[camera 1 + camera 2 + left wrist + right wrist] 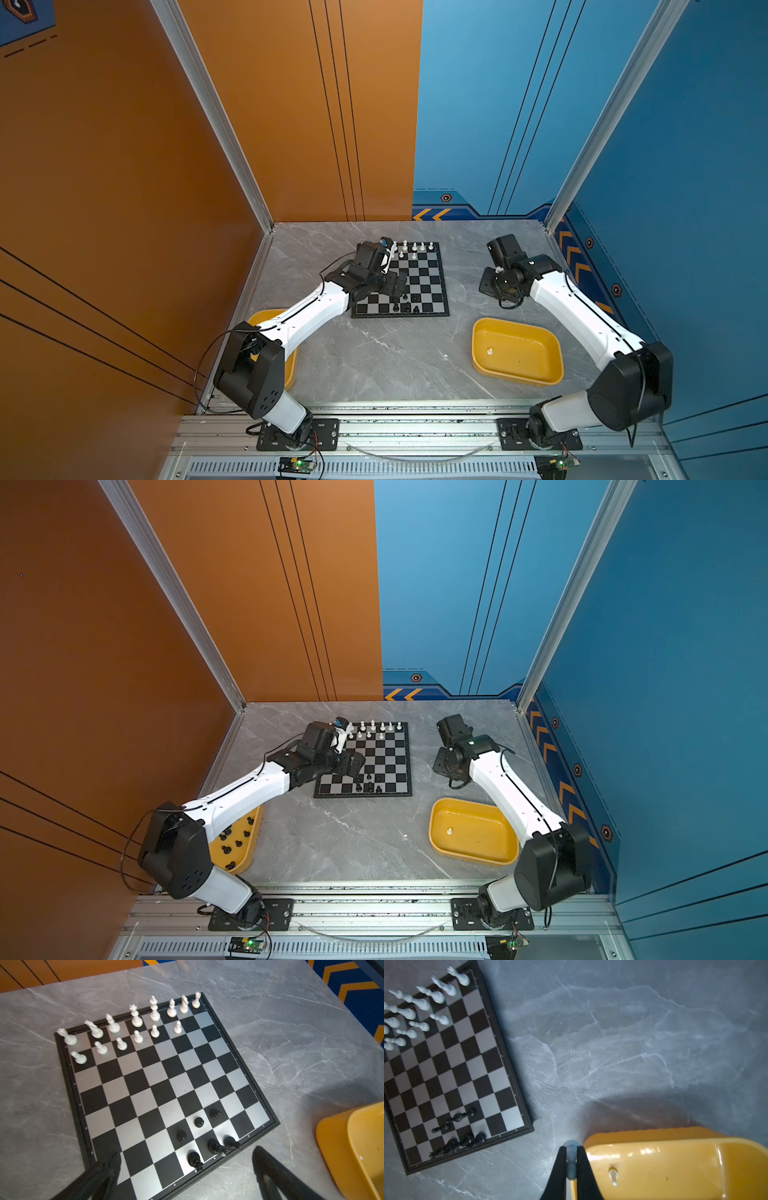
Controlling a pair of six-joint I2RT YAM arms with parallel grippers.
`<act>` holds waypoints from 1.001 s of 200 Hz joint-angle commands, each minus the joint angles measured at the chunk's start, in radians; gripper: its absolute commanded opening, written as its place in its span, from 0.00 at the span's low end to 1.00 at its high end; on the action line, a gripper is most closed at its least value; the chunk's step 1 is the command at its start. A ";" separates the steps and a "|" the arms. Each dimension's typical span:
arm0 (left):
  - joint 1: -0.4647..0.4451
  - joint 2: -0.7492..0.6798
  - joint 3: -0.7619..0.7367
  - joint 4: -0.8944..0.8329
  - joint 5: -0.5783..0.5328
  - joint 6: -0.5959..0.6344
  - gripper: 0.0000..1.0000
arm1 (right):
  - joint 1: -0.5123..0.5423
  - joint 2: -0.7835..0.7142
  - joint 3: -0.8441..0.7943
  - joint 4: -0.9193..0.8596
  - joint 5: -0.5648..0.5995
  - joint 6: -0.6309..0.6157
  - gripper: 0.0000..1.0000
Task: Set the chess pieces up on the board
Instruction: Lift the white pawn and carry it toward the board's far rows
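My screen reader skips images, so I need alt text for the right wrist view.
The right claw is shut on a white chess piece. Below, on the grey table, lie a yellow tray holding one more white piece and the partly set board.

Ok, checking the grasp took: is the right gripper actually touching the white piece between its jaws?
Touching. The right wrist view shows the right gripper clamped on the white piece, with no gap on either side.
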 commanded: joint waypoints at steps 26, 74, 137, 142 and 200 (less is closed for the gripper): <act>0.052 -0.025 -0.011 -0.008 -0.036 -0.026 1.00 | 0.031 0.317 0.310 0.002 -0.014 -0.078 0.09; 0.108 0.007 -0.011 0.004 -0.030 -0.050 1.00 | 0.058 0.665 0.660 0.049 -0.087 -0.109 0.09; 0.172 0.043 0.016 -0.001 -0.007 -0.064 1.00 | 0.075 0.977 1.026 0.027 -0.163 -0.109 0.10; 0.174 0.043 0.018 0.001 -0.008 -0.063 1.00 | 0.078 0.993 1.042 0.027 -0.165 -0.109 0.10; 0.196 0.074 0.050 -0.006 0.017 -0.058 1.00 | 0.088 1.081 1.139 0.039 -0.158 -0.107 0.10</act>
